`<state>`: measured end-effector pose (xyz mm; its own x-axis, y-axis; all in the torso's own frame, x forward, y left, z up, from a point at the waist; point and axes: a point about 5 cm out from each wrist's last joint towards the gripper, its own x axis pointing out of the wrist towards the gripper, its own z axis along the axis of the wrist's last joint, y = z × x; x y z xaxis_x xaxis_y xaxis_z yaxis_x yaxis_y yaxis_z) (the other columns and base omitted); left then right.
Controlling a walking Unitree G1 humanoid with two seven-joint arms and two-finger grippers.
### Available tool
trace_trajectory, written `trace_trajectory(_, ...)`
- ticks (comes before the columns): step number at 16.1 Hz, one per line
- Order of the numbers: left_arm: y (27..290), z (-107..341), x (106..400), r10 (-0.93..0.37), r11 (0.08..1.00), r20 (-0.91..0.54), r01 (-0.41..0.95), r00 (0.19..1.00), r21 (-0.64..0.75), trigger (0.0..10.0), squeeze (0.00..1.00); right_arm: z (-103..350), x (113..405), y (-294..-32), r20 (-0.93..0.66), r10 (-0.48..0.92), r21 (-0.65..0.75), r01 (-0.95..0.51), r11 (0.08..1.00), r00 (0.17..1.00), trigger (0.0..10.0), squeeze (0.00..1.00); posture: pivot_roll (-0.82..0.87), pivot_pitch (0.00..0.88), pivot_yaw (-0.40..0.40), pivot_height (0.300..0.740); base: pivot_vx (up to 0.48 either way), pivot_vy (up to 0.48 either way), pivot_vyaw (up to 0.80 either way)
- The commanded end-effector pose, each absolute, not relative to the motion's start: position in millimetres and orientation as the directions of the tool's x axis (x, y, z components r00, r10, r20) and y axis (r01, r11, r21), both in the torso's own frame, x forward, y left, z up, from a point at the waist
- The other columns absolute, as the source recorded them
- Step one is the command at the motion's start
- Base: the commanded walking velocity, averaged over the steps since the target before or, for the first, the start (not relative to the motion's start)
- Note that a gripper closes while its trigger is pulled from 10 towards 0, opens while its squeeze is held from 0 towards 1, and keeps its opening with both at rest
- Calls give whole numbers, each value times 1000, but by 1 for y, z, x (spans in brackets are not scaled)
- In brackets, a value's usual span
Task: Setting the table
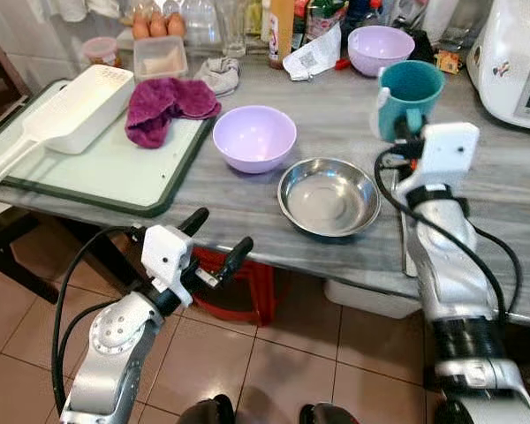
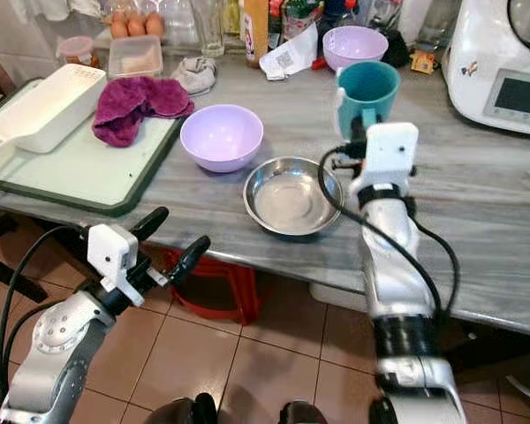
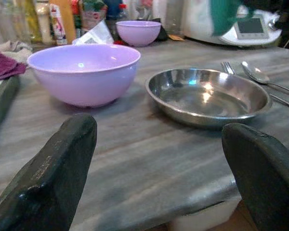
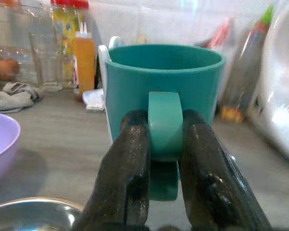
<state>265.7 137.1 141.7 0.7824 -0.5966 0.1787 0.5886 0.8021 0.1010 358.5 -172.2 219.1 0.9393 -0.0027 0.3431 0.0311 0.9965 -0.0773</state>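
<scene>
While the right end effector (image 4: pixel 164 144) clamps the teal ceramic mug (image 1: pixel 410 91) by its handle for carrying, the left end effector (image 1: pixel 214 240) hangs apart just past the front edge of the desk (image 1: pixel 336 132), above its top.

Two silver metal arms, each with a perforated round joint, looping black cables and a white boxy wrist block, end in the left gripper (image 1: pixel 217 240) and right gripper (image 4: pixel 164 144), both with long, matte-black, blunt fingers.

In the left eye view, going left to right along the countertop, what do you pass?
White container → purple cloth → lilac bowl → steel bowl → teal mug, gripped at the handle by the right gripper → white appliance.
</scene>
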Motion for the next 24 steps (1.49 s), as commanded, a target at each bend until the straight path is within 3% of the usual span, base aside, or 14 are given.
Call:
trace_trajectory(1, 135, 140, 265, -617, 787, 169, 605, 769, 119, 10000, 0, 216, 361, -175, 324, -12, -25, 21, 999, 946, 10000, 0, -108, 205, 7, 740, 0, 0, 0)
trace_trajectory(13, 130, 137, 255, -645, 764, 163, 634, 747, 117, 10000, 0, 200, 384, -165, 252, 101, -27, -97, 995, 962, 10000, 0, -90, 212, 20, 740, 0, 0, 0)
trace_trajectory(24, 127, 135, 253, -653, 757, 161, 646, 740, 101, 10000, 0, 185, 386, -167, 218, 120, -53, -111, 992, 969, 10000, 0, -91, 226, 18, 740, 0, 0, 0)
